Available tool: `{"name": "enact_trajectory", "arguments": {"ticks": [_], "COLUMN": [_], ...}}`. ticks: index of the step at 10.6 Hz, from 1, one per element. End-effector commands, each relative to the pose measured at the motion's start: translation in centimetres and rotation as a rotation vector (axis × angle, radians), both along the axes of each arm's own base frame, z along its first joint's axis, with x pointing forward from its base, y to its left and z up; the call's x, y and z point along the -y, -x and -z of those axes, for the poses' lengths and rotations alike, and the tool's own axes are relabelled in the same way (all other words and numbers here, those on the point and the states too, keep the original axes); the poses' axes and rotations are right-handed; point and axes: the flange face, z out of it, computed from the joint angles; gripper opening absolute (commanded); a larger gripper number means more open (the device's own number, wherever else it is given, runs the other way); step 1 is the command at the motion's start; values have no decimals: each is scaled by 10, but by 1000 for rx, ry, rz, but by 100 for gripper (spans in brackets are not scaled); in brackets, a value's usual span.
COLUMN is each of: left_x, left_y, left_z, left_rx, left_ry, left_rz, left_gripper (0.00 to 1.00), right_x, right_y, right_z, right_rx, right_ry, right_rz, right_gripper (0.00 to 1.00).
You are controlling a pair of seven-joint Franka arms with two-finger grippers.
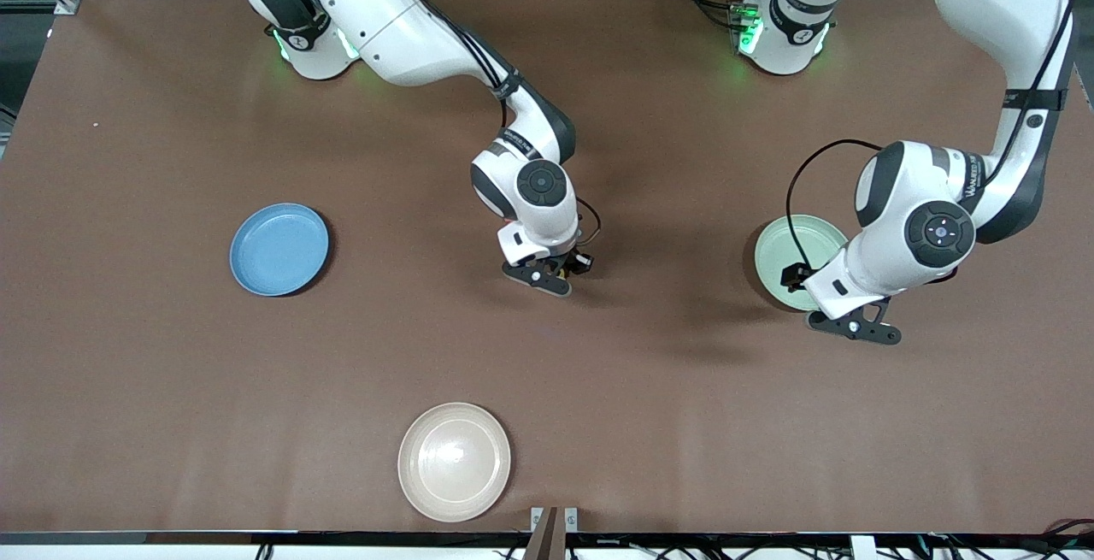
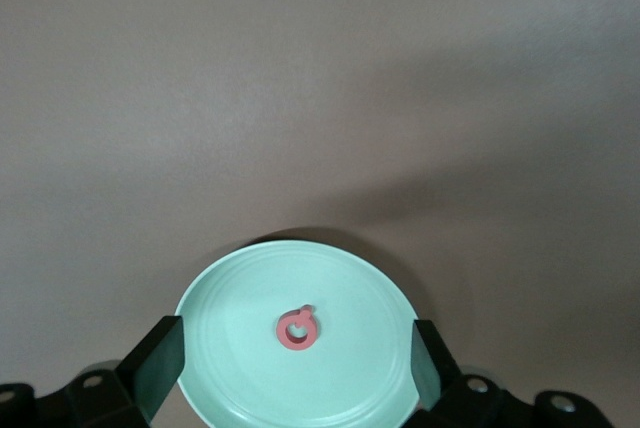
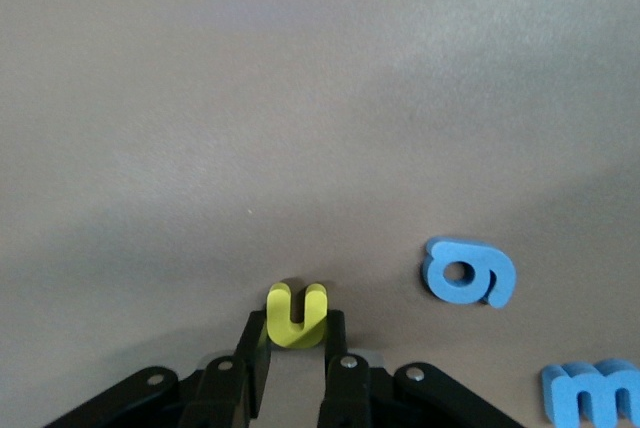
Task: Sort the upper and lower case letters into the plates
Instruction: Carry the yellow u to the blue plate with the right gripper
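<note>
The right gripper (image 3: 296, 348) at mid-surface has its fingers closed on the yellow u (image 3: 296, 314); next it needs lifting toward a plate. The left gripper (image 2: 290, 363) waits wide open over the mint plate (image 2: 230, 368), which holds a red letter (image 2: 297, 328).

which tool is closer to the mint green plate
Left. The left tool hangs open right over the mint green plate; the right tool is at mid-table, shut on a yellow letter.

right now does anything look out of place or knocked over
Nothing stands out. The right gripper is shut on a yellow letter at the table's middle, and a red letter lies flat in the green plate under the open left gripper.
</note>
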Motion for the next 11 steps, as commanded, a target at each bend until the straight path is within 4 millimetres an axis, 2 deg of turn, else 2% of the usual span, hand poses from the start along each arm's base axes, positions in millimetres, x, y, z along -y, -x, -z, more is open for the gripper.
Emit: {"name": "enact_trajectory", "arguments": {"ticks": [1,2,3,6,7,8,9,11], "left_x": [14,16,16,24,25,40,63,88], "left_y": [0,0,-2,-3,-3,-2,0,-2], "left_z": [-14,-20,-27,-43,-46,-54,-62,-71], "left_rx": [-4,5,18,25,20,30,42,61], "left_ry": [15,17,20,49,46,60,81,103], "left_rz": [-5,-1,-1,-11,-9,12,46,85], "left_gripper": [100,100,100,100,100,100,100,100], "right_x": [6,9,24,90,128,164,205,299], "right_y": [-22,-26,-40,-55,-62,-66,-69,-69], "right_z": [-42,-61,-94,-153,-163,-173,-175,-148], "right_rx": [-19,-28,-24,-134,-159,-163,-181,-245], "right_ry": [9,13,-16,21,26,29,38,60], "right_rz": [37,43,77,118,162,165,156,138], "right_gripper": [0,0,0,0,0,0,0,0]}}
